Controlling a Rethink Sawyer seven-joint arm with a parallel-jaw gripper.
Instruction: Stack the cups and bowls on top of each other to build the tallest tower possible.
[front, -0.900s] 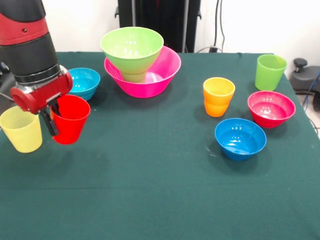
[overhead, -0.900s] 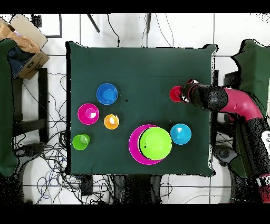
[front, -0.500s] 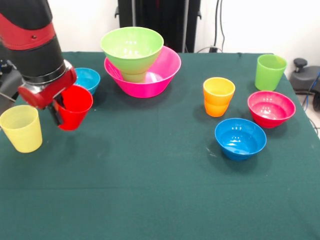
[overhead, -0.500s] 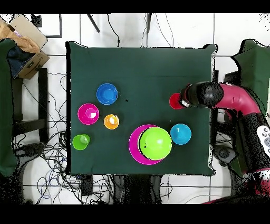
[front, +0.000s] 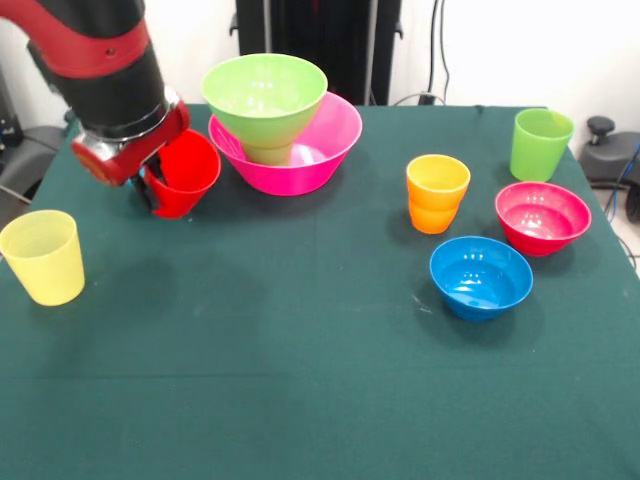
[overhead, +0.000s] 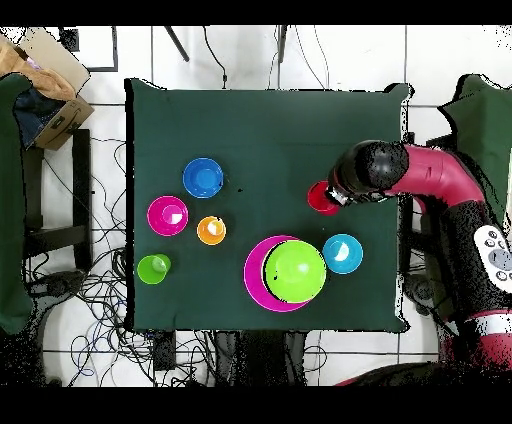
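Note:
My gripper (front: 163, 188) is shut on the wall of the red cup (front: 190, 172) and holds it tilted above the cloth, just left of the tower. The tower is a large pink bowl (front: 325, 150) with a small green cup (front: 268, 153) in it and the lime green bowl (front: 265, 92) on top. From above, the red cup (overhead: 319, 197) hangs up and to the right of the lime green bowl (overhead: 294, 271), with the gripper (overhead: 334, 193) beside it. A pale yellow cup (front: 42, 256) stands at the left edge. The arm hides the light blue bowl in the front view.
An orange cup (front: 437, 192), a taller lime cup (front: 540, 143), a magenta bowl (front: 542, 217) and a darker blue bowl (front: 480, 276) stand on the right of the green cloth. The light blue bowl (overhead: 342, 253) sits just left of the pink bowl (overhead: 256, 281).
The gripper has lifted the red cup away from the yellow cup and carried it up and right, toward the pink and lime bowl stack.

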